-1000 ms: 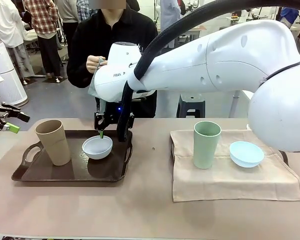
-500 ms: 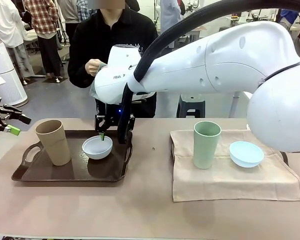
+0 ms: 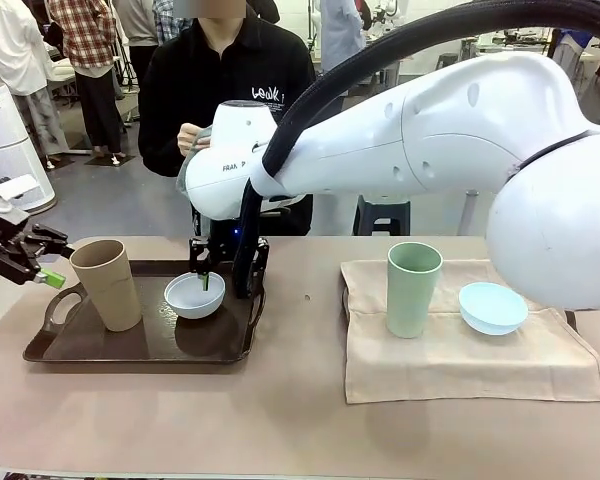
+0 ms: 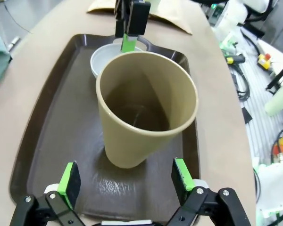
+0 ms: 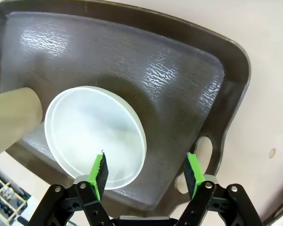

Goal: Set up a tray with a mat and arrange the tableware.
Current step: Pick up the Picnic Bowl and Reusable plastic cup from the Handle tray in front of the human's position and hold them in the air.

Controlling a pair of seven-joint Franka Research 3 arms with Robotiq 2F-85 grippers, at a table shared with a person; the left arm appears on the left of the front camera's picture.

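R fingers (image 5: 100, 172) are standing wide apart at the white bowl (image 3: 194, 296) on the brown tray (image 3: 130, 345), one over the bowl, the other outside its rim, gripping nothing. L fingers (image 4: 70, 178) are gaping wide just beside the tan cup (image 3: 107, 285), also on the tray. Green cup (image 3: 413, 290) & lt blue bowl (image 3: 492, 307) are sitting on the beige mat (image 3: 460, 365), R side of the worktop (image 3: 300, 420).
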